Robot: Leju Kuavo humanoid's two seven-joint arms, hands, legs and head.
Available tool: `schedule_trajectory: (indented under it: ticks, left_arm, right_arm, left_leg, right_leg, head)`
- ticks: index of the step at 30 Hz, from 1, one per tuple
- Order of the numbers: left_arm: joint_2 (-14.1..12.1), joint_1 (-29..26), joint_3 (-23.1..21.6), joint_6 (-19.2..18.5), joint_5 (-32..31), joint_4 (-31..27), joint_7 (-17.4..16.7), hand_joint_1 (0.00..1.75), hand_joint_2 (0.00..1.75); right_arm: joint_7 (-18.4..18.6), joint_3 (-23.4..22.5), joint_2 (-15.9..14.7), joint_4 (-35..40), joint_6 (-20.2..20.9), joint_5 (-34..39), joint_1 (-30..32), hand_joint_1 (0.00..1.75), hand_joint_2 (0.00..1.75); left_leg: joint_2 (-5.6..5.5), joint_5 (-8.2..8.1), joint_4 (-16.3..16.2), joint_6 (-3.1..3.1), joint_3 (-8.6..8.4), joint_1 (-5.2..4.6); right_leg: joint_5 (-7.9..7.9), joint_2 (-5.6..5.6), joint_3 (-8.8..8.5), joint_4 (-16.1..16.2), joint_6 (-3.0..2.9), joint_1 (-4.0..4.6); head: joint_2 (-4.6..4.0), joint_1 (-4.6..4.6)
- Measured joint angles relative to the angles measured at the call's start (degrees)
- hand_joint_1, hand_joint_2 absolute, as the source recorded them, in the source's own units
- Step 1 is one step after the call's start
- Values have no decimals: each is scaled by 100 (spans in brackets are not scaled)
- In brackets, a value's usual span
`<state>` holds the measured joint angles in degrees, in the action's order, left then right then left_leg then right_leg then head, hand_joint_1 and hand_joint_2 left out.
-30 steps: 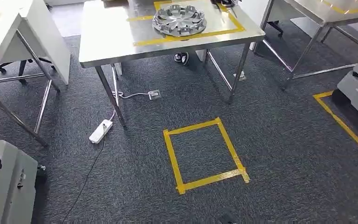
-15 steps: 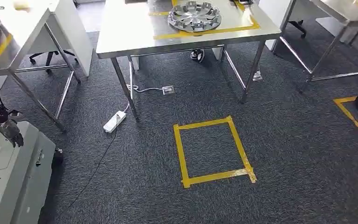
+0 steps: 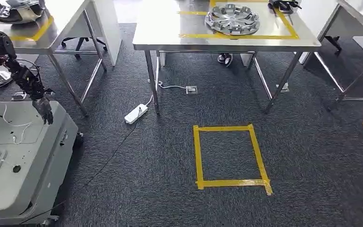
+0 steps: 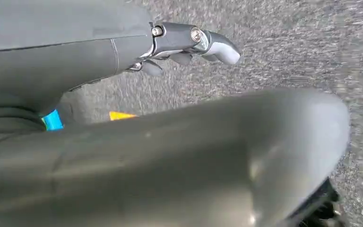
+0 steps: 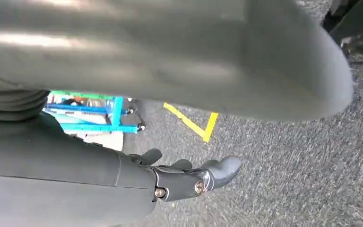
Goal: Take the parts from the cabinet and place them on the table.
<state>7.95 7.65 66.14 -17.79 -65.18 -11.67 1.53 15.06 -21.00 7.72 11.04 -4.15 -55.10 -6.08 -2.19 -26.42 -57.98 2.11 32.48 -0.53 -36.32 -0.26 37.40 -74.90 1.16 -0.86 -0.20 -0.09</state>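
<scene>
A silver wheel-cover part (image 3: 232, 19) lies inside a yellow tape frame on the steel table (image 3: 170, 38) at the far side of the room. A dark part (image 3: 283, 4) sits at that table's far right corner. My left hand (image 4: 189, 42) hangs over grey carpet with its fingers (image 4: 152, 67) loosely apart and nothing in it. My right hand (image 5: 189, 179) hangs the same way over carpet, holding nothing.
A grey machine (image 3: 14, 156) with a dark jointed arm (image 3: 26, 78) stands at the near left. Another steel table (image 3: 66, 14) is at the far left. A yellow tape square (image 3: 230, 156) marks the carpet, with a power strip (image 3: 136, 113) and cable beside it.
The whole picture has slid right, so the camera has turned left. The grey machine and its arm have come further into view, and the left table too.
</scene>
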Motion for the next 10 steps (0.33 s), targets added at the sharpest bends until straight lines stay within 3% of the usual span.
schedule_trajectory:
  ticks: [2, 3, 4, 5, 7, 8, 9, 10]
  left_arm:
    - [11, 3, -2, 0, -9, 2, -44, 0, 0]
    - [22, 12, -7, 0, -13, 0, -55, 0, 0]
    - [35, 15, -9, 0, -13, 2, -57, 0, 0]
    - [28, 26, -9, 0, -13, -2, -59, 0, 0]
    - [29, 7, -9, 0, -7, 0, -53, 0, 0]
    - [29, -7, -9, 0, 4, 0, -48, 0, 0]
    - [13, -18, -7, 0, 13, -4, -29, 0, 0]
    - [22, -14, -7, 0, 31, -2, -9, 0, 0]
  right_arm:
    - [0, 0, 0, 0, -24, -24, -29, 0, 0]
    - [0, 0, 0, 0, -37, -28, -46, 0, 0]
    - [-24, 0, -13, 0, -44, -24, -65, 0, 0]
    - [-83, 0, -15, 0, -59, -22, -73, 0, 0]
    - [-212, 0, -15, 0, -57, -22, -66, 0, 0]
    - [-201, 0, -15, 0, -55, -30, -68, 0, 0]
    - [-203, 0, -15, 0, -46, -37, -66, 0, 0]
    - [-205, 0, -20, 0, -37, -39, -61, 0, 0]
  left_leg:
    - [-138, 4, -64, -10, 29, 0]
    - [-209, 5, -101, -23, 53, 1]
    - [-246, 3, -140, -62, 98, -24]
    - [-312, 16, -149, -101, 133, -9]
    - [-404, 67, -125, -182, 171, 28]
    - [-470, 91, -112, -227, 219, 16]
    - [-383, 65, -179, -229, 231, 28]
    - [-137, -89, -352, -253, 319, -1]
  right_leg:
    - [517, 82, -428, 891, -44, 3]
    - [716, 258, -686, 1424, -82, 3]
    - [593, 478, -730, 1590, -97, 2]
    - [625, 401, -709, 1600, -63, 5]
    - [644, 313, -696, 1599, -96, 44]
    - [684, 250, -712, 1643, -141, 19]
    - [740, 156, -731, 1703, -175, -24]
    - [754, 118, -731, 1733, -207, -21]
  head:
    - [0, 0]
    - [0, 2]
    - [0, -7]
    - [0, -4]
    - [0, 0]
    - [0, -6]
    - [0, -2]
    - [0, -34]
